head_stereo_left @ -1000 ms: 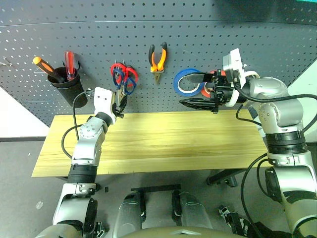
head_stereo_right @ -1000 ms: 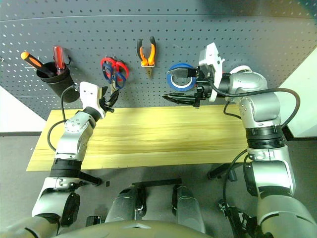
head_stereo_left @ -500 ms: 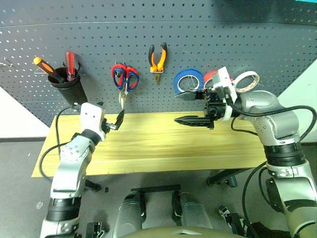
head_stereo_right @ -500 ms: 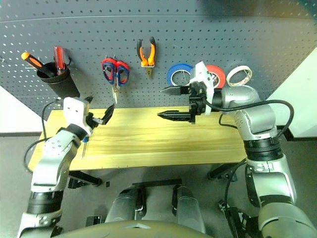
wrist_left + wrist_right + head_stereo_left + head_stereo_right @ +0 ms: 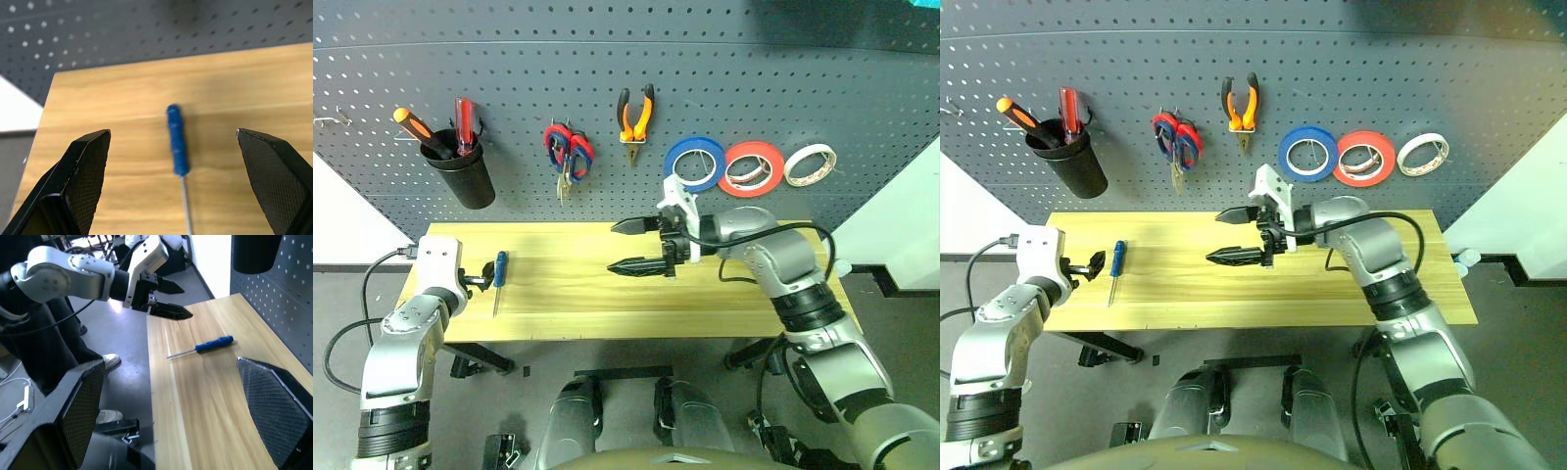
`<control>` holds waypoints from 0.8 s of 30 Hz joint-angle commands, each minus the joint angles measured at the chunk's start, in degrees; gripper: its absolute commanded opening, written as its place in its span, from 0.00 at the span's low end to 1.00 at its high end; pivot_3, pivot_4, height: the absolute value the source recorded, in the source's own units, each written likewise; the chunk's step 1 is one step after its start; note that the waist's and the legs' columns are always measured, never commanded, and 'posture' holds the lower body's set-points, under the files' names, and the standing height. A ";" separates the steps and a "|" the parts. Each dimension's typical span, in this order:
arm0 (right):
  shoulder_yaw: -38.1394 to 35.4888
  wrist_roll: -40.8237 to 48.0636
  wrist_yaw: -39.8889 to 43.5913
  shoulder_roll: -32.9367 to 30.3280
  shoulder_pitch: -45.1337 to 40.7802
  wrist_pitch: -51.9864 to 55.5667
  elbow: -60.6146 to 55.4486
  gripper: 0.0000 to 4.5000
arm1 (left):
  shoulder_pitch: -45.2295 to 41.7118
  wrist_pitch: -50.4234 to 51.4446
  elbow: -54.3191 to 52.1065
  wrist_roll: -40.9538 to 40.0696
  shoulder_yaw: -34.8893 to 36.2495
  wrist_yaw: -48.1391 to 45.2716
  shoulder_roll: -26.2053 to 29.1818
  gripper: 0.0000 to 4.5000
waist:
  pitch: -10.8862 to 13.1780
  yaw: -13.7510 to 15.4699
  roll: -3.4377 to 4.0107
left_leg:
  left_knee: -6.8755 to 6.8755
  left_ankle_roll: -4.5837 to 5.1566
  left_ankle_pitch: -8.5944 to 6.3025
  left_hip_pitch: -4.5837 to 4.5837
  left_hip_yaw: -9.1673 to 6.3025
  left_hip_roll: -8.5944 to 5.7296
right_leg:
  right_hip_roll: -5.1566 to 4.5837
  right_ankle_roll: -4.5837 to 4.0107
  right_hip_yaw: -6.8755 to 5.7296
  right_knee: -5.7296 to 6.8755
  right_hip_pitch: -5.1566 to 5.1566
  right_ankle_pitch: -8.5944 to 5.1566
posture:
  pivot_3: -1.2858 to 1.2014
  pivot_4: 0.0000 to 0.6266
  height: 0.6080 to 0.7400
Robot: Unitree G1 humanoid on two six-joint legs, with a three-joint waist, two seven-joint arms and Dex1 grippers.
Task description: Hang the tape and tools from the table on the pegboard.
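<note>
The blue tape [image 5: 695, 163] hangs on the pegboard [image 5: 754, 78], right of the orange-and-black pliers [image 5: 636, 115]. The dark blue scissors [image 5: 576, 158] hang overlapping a red-handled pair. On the left part of the table [image 5: 724, 304] lies the small blue screwdriver [image 5: 498, 278]. My left gripper [image 5: 481, 279] is open at the table's left end, just left of the screwdriver; in the left wrist view the screwdriver [image 5: 177, 147] lies ahead between the spread fingers [image 5: 83, 171]. My right gripper [image 5: 613, 246] is open and empty above the table's middle, pointing left.
A black cup [image 5: 462, 174] with an orange-handled and a red-handled screwdriver hangs at the pegboard's left. A red tape roll [image 5: 752, 167] and a cream-white roll [image 5: 808, 164] hang right of the blue one.
My left gripper left the scissors on the pegboard, opened, and dropped down-left to the table end by the screwdriver. My right gripper moved from the blue tape down and left over the table.
</note>
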 commanded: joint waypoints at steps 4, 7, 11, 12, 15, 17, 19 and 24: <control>1.44 -5.34 -2.32 4.99 -6.41 -3.56 9.89 1.00 | -9.50 6.29 10.16 1.16 -0.21 1.32 3.16 0.96 | 1.25 -0.02 -0.01 | -0.02 0.00 0.00 0.00 -0.14 0.02 | 0.02 0.06 0.03 0.08 -0.06 -0.09 | 0.57 0.45 0.93; 0.79 -6.00 -3.58 6.35 -7.35 -2.17 11.53 1.00 | -14.94 7.61 15.28 0.96 -1.23 0.81 3.72 0.96 | 2.71 0.15 -0.02 | -0.02 0.00 0.00 0.01 -0.14 0.02 | -0.03 0.00 0.08 0.13 -0.09 -0.11 | 0.57 0.52 0.93; 0.32 -6.20 -4.61 6.49 -6.00 -0.15 10.30 1.00 | -22.11 9.29 22.51 0.56 -1.04 1.94 3.20 0.96 | 5.11 0.30 -0.20 | -0.03 0.11 0.08 0.01 -0.13 0.01 | -0.04 -0.07 0.16 0.25 -0.15 -0.11 | 0.57 0.61 0.93; 0.22 -6.18 -4.76 6.10 -5.44 0.57 9.45 1.00 | -23.39 10.97 23.59 0.10 -0.73 2.11 2.95 0.96 | 5.82 0.36 -0.30 | -0.02 0.14 0.10 0.02 -0.11 -0.01 | -0.11 -0.11 0.20 0.43 -0.22 -0.16 | 0.57 0.63 0.93; 0.06 -6.28 -5.26 4.95 -4.12 2.14 7.42 1.00 | -25.02 12.74 25.89 0.03 -1.45 1.78 2.82 0.96 | 7.28 0.29 -0.27 | -0.01 0.18 0.12 0.04 -0.09 -0.06 | -0.36 -0.05 0.24 0.83 -0.33 -0.39 | 0.56 0.67 0.93; -0.02 -6.50 -5.87 3.94 -2.98 3.18 6.10 1.00 | -25.78 12.72 28.60 0.51 -1.97 2.20 2.25 0.96 | 8.54 0.04 -0.28 | 0.00 0.18 0.12 0.03 -0.07 -0.11 | -0.42 0.03 0.24 0.94 -0.37 -0.44 | 0.56 0.69 0.93; -0.12 -6.42 -6.50 2.87 -1.74 4.36 4.26 1.00 | -26.32 13.76 30.45 0.36 -1.61 2.83 1.41 0.96 | 9.36 -0.07 -0.31 | 0.00 0.18 0.13 0.02 -0.07 -0.12 | -0.48 0.05 0.24 1.01 -0.40 -0.45 | 0.55 0.71 0.93; -0.87 -5.67 -7.93 0.96 0.96 7.32 0.02 1.00 | -28.31 10.07 36.40 1.11 -1.48 4.44 0.19 0.96 | 10.71 -0.25 -0.23 | 0.00 0.17 0.14 0.03 -0.07 -0.16 | -0.69 0.34 0.18 1.20 -0.47 -0.63 | 0.54 0.73 0.93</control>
